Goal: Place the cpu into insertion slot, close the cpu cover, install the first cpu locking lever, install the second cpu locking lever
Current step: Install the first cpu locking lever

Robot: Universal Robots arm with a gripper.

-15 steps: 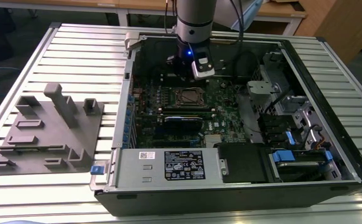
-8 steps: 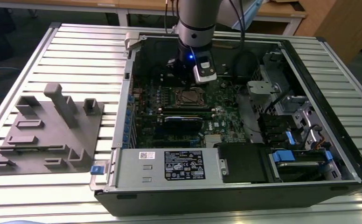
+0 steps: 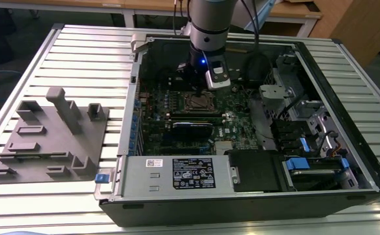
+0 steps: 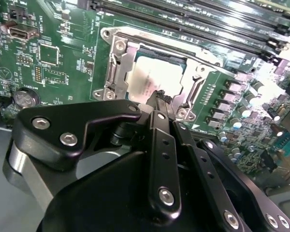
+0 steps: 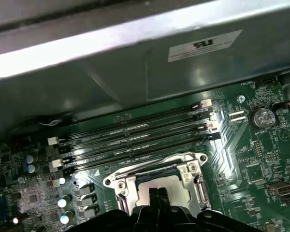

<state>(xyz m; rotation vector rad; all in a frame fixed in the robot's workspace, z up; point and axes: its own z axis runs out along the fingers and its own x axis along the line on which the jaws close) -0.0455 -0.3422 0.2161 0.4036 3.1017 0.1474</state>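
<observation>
Item: dull silver-grey square cpu (image 4: 154, 79) lay seated in the black-rimmed insertion slot (image 4: 117, 72), metal frame cover (image 4: 191, 96) lowered around it. We judged the black claw (image 4: 158, 99) pinched together, empty, tips just beside the cpu's six-o'clock edge, presumably to work the cover.

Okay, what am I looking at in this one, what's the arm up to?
A robot arm is working inside an open PC case on a slatted table. Its pincer is down at the socket on the green motherboard. In the second wrist view the cpu already sits in the socket, with the cover lying around it. The pincer's tip is at the cpu's edge.
</observation>
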